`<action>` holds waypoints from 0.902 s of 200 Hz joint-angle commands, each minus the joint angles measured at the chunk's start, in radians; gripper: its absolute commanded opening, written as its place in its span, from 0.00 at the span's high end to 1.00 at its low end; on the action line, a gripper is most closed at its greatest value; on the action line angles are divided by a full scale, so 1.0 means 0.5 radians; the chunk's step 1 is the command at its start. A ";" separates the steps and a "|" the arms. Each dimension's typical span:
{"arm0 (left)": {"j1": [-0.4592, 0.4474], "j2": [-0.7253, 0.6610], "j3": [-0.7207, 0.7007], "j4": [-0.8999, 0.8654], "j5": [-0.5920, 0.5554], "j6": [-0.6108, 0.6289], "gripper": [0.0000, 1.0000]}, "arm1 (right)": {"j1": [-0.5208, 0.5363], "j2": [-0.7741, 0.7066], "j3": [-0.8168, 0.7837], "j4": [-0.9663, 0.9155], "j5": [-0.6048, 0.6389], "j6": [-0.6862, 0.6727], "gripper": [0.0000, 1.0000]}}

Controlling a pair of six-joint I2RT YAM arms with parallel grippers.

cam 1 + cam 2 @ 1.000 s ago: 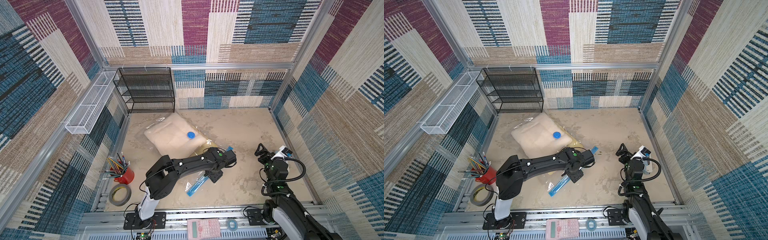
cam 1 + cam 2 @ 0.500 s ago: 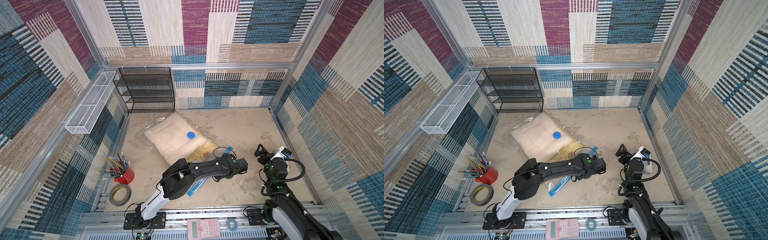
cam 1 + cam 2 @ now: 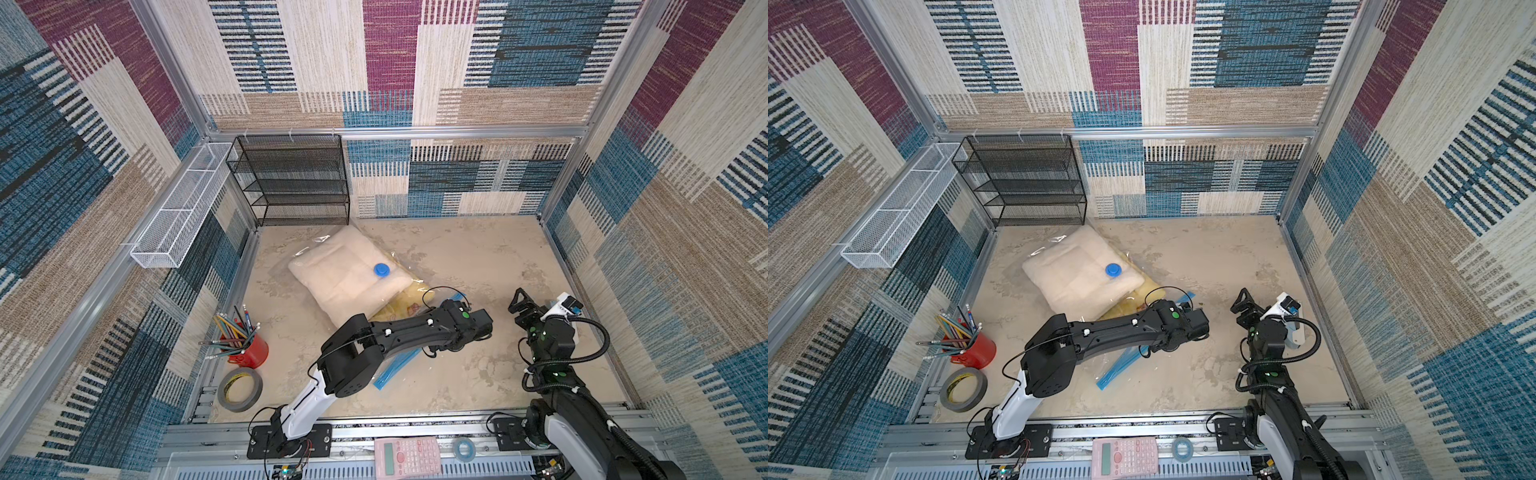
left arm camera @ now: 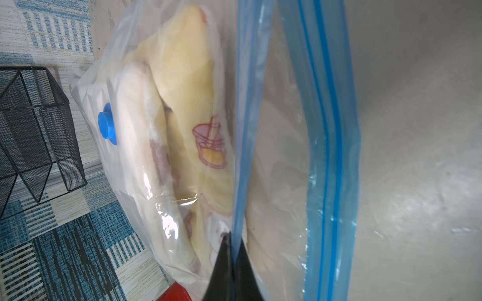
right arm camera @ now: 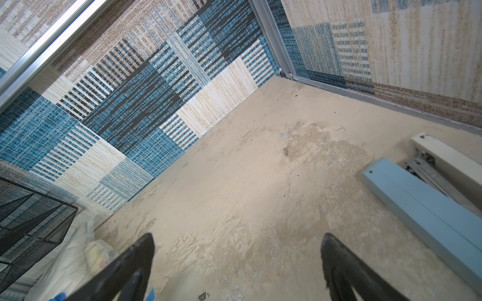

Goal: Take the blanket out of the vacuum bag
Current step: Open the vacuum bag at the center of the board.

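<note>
Top views, count: one vacuum bag (image 3: 400, 268) holding one blanket (image 3: 332, 278), one blue valve cap (image 3: 382, 270), two arms, one black mesh shelf (image 3: 291, 183), one white wire basket (image 3: 178, 216), one red cup (image 3: 251, 351) of pencils, two tape rolls, a grey roll (image 3: 240, 388) and a small blue roll (image 3: 463, 450), and one pink calculator (image 3: 407, 456).
Top views, bag: it lay on the bench (image 3: 478, 257) from the shelf's foot in the back-left corner toward the middle. Its zip strip (image 3: 1115, 370) ran on toward the front edge.
Top views, jaws: the left gripper (image 3: 480, 328) sat low at the bag's mouth end, jaws hidden by the wrist. The right gripper (image 3: 1244, 301) stood near the right edge, well apart from the bag.
Top views, obstructions: the left arm (image 3: 399, 332) covered the middle of the zip strip. The cup and grey roll sat by the left edge.
Left wrist: the jaws were pressed together, clamped on one blue lip of the vacuum bag. The other lip bowed away. The folded cream-and-yellow blanket lay just beyond, inside the plastic.
Right wrist: the jaws stood wide apart over bare bench, nothing between them. A pale blue-and-white bar-shaped object (image 5: 422, 198) lay by the right wall.
</note>
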 commanded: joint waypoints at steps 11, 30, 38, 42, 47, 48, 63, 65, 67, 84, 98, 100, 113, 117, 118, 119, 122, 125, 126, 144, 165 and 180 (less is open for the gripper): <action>0.051 -0.096 -0.041 -0.034 0.058 -0.041 1.00 | 0.000 -0.006 0.004 0.051 -0.031 0.016 0.00; 0.085 -0.135 -0.050 -0.010 0.133 0.000 1.00 | 0.001 0.004 0.006 0.036 -0.056 0.015 0.00; 0.098 -0.142 -0.042 -0.009 0.161 0.008 1.00 | 0.000 0.015 0.013 0.039 -0.079 0.005 0.00; 0.104 -0.147 -0.036 -0.008 0.180 0.004 1.00 | 0.001 0.025 0.018 0.037 -0.094 0.002 0.00; 0.114 -0.154 -0.027 -0.007 0.219 -0.005 1.00 | 0.001 0.034 0.028 0.030 -0.108 -0.005 0.00; 0.117 -0.156 -0.023 -0.008 0.230 -0.006 1.00 | 0.001 0.035 0.031 0.029 -0.111 -0.005 0.00; 0.164 -0.211 -0.028 0.047 0.427 -0.003 1.00 | 0.001 0.068 0.065 0.013 -0.181 -0.023 0.00; 0.173 -0.217 -0.031 0.058 0.452 -0.002 1.00 | 0.001 0.072 0.071 0.012 -0.189 -0.025 0.01; 0.180 -0.229 -0.032 0.067 0.478 -0.001 1.00 | -0.001 0.077 0.074 0.012 -0.203 -0.027 0.01; 0.284 -0.292 -0.041 0.108 0.664 -0.024 1.00 | 0.000 0.122 0.103 0.040 -0.330 -0.048 0.02; 0.376 -0.327 -0.032 0.121 0.832 -0.032 1.00 | 0.000 0.173 0.128 0.061 -0.451 -0.055 0.04; 0.388 -0.331 -0.031 0.125 0.855 -0.032 1.00 | 0.000 0.182 0.135 0.065 -0.470 -0.058 0.04; 0.465 -0.368 -0.031 0.148 0.961 -0.046 1.00 | 0.001 0.240 0.170 0.077 -0.593 -0.065 0.06; 0.486 -0.376 -0.031 0.155 0.992 -0.050 1.00 | 0.001 0.259 0.185 0.078 -0.632 -0.065 0.06; 0.493 -0.379 -0.030 0.159 1.000 -0.051 1.00 | 0.001 0.264 0.189 0.079 -0.641 -0.065 0.06; 0.498 -0.380 -0.029 0.161 1.008 -0.052 1.00 | 0.001 0.267 0.195 0.078 -0.651 -0.065 0.06; 0.513 -0.385 -0.029 0.164 1.031 -0.057 1.00 | 0.001 0.282 0.204 0.076 -0.680 -0.063 0.07; 0.530 -0.389 -0.029 0.169 1.057 -0.059 1.00 | 0.003 0.293 0.217 0.074 -0.707 -0.062 0.07; 0.536 -0.390 -0.027 0.172 1.064 -0.061 1.00 | 0.002 0.300 0.219 0.074 -0.718 -0.060 0.07; 0.632 -0.392 -0.009 0.201 1.227 -0.088 1.00 | 0.004 0.378 0.299 0.057 -0.888 -0.053 0.10; 0.709 -0.375 0.031 0.212 1.362 -0.083 1.00 | 0.009 0.466 0.400 0.036 -1.089 -0.011 0.12; 0.760 -0.382 0.009 0.254 1.438 -0.112 1.00 | 0.027 0.531 0.465 0.026 -1.241 0.009 0.15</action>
